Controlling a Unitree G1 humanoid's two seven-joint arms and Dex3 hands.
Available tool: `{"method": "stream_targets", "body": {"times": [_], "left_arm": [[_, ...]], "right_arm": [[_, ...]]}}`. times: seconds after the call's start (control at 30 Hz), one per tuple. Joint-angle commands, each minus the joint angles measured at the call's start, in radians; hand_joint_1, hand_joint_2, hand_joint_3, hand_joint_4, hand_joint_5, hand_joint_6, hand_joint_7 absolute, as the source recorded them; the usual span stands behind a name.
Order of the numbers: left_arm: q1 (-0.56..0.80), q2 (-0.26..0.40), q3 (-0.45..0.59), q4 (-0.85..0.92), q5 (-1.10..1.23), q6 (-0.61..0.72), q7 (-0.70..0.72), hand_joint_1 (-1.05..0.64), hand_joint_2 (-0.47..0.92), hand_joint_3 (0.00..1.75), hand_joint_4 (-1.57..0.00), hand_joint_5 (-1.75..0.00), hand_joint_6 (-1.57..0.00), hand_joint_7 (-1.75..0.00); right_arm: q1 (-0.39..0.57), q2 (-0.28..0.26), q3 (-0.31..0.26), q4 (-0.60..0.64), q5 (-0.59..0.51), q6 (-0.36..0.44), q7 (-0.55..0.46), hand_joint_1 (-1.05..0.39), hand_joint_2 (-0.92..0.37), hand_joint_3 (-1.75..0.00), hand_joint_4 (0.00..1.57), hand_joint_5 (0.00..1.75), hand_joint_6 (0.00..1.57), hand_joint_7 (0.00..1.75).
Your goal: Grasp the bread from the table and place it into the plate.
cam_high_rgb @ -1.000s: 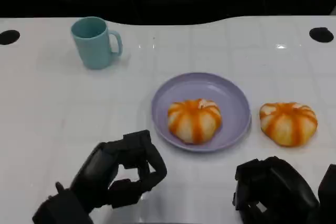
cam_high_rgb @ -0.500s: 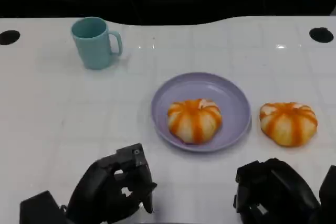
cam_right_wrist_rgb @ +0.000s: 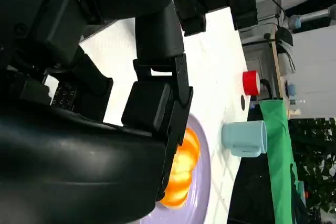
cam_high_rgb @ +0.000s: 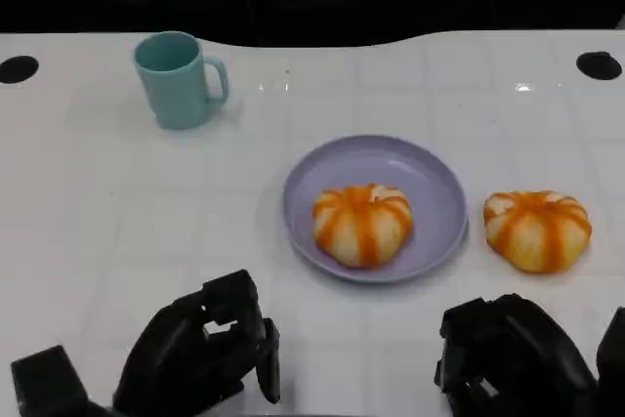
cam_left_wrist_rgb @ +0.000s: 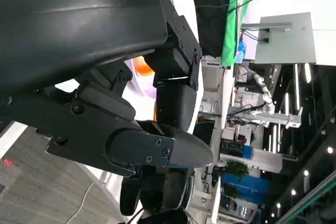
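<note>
Left hand (cam_high_rgb: 200,358) has drawn back, holding nothing.

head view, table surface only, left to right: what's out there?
Teal mug → purple plate with one orange-striped bread on it → second bread on the bare table, right of the plate.

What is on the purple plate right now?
One orange-striped bread sits on the purple plate, toward its near side; the rest of the plate's surface is bare. Whatever lies beneath that bread is covered. A second bread lies on the table, off the plate.
</note>
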Motion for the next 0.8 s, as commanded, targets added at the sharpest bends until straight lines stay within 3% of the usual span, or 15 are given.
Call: {"method": "stream_targets", "body": {"times": [0.03,0.8], "left_arm": [[-0.008,0.002,0.015,-0.005,0.012,0.020,-0.006,-0.77,0.92,0.23,-0.94,-1.75,-0.75,-1.74],[-0.006,0.007,0.020,-0.028,0.041,0.062,-0.023,-0.78,0.92,0.20,-0.92,-1.75,-0.73,-1.74]], "right_arm": [[-0.005,-0.011,-0.013,-0.008,0.005,0.016,-0.011,-1.05,-0.04,-1.38,1.51,1.36,1.57,1.05],[-0.024,-0.006,-0.012,0.025,0.002,-0.010,-0.009,-1.05,-0.09,-1.30,1.51,1.35,1.57,1.03]]}}
